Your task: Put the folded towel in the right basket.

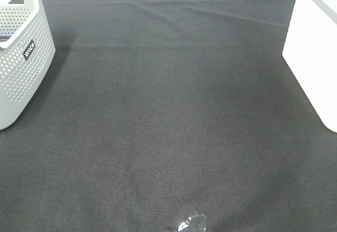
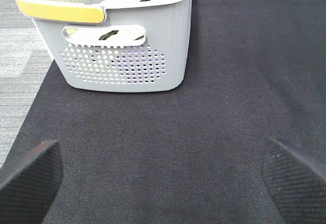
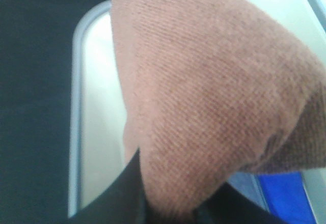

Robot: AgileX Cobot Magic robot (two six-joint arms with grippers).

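Pinching the folded towel (image 3: 214, 96), the right claw (image 3: 153, 211) hung it directly over the right basket (image 3: 76, 112), apparently for release inside. Cloth hid its fingertips and most of the basket below. Left claw (image 2: 163, 178) sat spread and empty, left basket (image 2: 127, 56) ahead. Neither arm appeared in the high view.

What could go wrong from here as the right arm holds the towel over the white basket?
The towel hangs near the rim of the right basket, so a release now might leave it draped on the edge. It hangs bunched, not flat, so it may unfold on landing.
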